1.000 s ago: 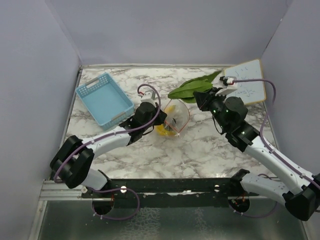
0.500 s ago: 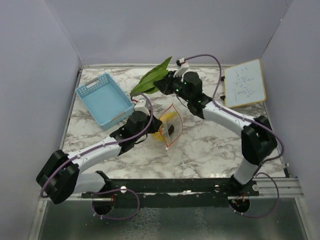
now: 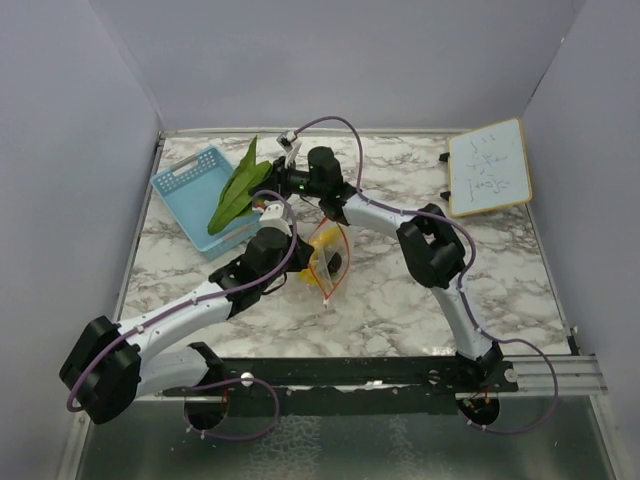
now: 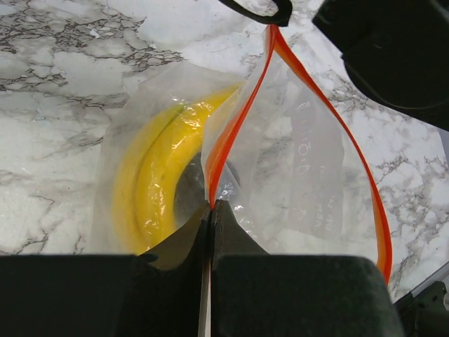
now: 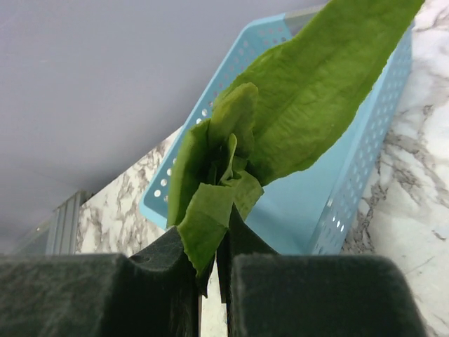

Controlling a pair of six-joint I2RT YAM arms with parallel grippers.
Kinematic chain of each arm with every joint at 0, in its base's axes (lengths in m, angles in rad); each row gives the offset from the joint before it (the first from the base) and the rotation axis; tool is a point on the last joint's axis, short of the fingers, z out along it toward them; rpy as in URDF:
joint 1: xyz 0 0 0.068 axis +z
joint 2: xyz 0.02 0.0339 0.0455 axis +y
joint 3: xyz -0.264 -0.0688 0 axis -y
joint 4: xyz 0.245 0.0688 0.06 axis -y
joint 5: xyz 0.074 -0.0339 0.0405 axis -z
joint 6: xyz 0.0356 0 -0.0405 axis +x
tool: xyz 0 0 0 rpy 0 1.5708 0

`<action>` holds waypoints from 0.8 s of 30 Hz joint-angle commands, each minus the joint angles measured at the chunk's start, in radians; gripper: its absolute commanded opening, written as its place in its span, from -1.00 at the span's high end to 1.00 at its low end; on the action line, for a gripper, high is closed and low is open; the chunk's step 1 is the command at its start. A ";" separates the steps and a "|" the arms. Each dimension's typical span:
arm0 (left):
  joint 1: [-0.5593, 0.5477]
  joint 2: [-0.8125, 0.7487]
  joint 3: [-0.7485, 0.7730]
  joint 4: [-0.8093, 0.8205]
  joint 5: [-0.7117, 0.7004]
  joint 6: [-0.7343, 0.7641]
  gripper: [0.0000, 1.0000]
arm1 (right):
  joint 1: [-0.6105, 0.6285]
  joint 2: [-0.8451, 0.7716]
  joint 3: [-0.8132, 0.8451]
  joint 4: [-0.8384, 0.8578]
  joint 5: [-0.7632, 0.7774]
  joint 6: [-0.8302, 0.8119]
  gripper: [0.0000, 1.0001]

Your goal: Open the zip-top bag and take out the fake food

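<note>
My right pincer pinches the green leafy piece over the blue basket, so I think I should lower it inside before releasing, while my left pincer, pressed together on the zip-top bag, holds it steady beside the basket.

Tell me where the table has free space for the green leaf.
The widest bare marble lies in front of the whiteboard, right of the right arm's elbow. A second strip runs in front of the zip-top bag. Crowded: centre-left, where the left gripper, the right gripper with the green leaf, the bag and the basket meet.
</note>
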 commanded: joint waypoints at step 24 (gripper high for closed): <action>-0.005 -0.031 0.001 -0.041 -0.048 0.036 1.00 | 0.045 -0.035 0.101 -0.186 0.080 -0.122 -0.28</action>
